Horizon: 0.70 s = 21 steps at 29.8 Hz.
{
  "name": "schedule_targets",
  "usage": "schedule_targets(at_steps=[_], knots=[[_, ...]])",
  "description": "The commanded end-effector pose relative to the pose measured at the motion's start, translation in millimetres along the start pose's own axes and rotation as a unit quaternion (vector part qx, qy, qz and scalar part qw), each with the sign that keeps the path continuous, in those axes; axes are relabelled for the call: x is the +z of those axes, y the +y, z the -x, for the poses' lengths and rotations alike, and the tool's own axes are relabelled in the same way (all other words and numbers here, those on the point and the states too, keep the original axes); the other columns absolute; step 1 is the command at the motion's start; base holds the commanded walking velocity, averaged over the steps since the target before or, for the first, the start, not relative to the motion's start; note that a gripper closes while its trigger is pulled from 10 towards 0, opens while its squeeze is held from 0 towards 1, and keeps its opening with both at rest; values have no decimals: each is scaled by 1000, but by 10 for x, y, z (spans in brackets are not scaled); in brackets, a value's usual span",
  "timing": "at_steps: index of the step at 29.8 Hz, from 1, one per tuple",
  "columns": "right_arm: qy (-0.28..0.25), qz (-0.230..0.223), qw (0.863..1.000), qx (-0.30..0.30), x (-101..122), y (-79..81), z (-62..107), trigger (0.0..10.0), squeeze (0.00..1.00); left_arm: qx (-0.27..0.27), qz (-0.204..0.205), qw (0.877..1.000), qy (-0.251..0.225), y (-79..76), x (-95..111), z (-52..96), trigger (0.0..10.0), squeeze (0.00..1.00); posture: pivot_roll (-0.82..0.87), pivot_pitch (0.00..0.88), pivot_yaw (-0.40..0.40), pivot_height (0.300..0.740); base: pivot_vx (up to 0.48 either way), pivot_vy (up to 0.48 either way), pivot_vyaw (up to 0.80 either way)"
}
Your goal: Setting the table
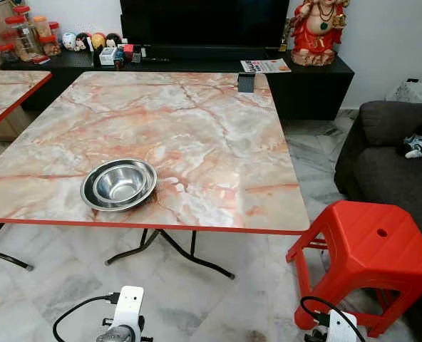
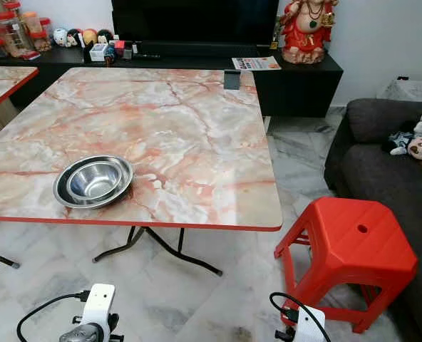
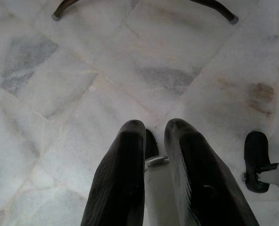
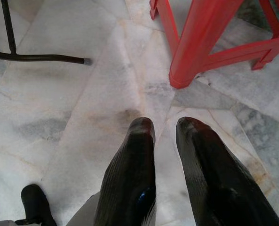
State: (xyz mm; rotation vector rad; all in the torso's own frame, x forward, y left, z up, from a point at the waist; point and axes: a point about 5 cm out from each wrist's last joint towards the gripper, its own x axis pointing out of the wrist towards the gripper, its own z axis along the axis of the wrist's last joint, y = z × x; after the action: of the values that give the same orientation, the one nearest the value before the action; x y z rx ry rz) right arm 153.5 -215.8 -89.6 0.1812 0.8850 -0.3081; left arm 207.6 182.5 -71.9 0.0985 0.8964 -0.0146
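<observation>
Little is set so far — a stack of nested steel bowls (image 1: 118, 184) sits near the front edge of the marble-patterned folding table (image 1: 197, 121), and nothing else of a place setting shows on it. Both arms hang idle above the floor: the left gripper (image 3: 154, 134) and right gripper (image 4: 164, 128) each have fingers slightly parted, holding nothing. A red plastic stool (image 1: 368, 249) stands beside the table's right corner — dishes and cutlery remain to be fetched.

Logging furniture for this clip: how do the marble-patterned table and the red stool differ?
The table has a broad, flat pink-marbled top on thin black metal legs; the stool is solid red plastic, lower and narrower. The table carries a steel bowl; nothing rests on the stool's seat. Both stand on the marble floor.
</observation>
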Motion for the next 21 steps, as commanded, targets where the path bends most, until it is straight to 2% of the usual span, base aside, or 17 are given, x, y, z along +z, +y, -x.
schedule_targets(at_steps=[1, 7, 21], knots=[[-5, -3, 1000, 0, 33, 20, -10, 10000, 0, 7, -1, 1000, -1, 32, 26, -4, 10000, 0, -73, 0, -22, 740, 0, 334, 0], [-1, 1, 1000, -3, 23, 16, -8, 10000, 0, 10, -1, 1000, 2, 49, 11, -1, 10000, 0, -74, 0, -19, 740, 0, 375, 0], [3, -9, 1000, 4, -19, 106, -3, 10000, 0, 26, -6, 1000, 4, 158, 1, 10, 10000, 0, -59, 0, 3, 740, 0, 480, 0]])
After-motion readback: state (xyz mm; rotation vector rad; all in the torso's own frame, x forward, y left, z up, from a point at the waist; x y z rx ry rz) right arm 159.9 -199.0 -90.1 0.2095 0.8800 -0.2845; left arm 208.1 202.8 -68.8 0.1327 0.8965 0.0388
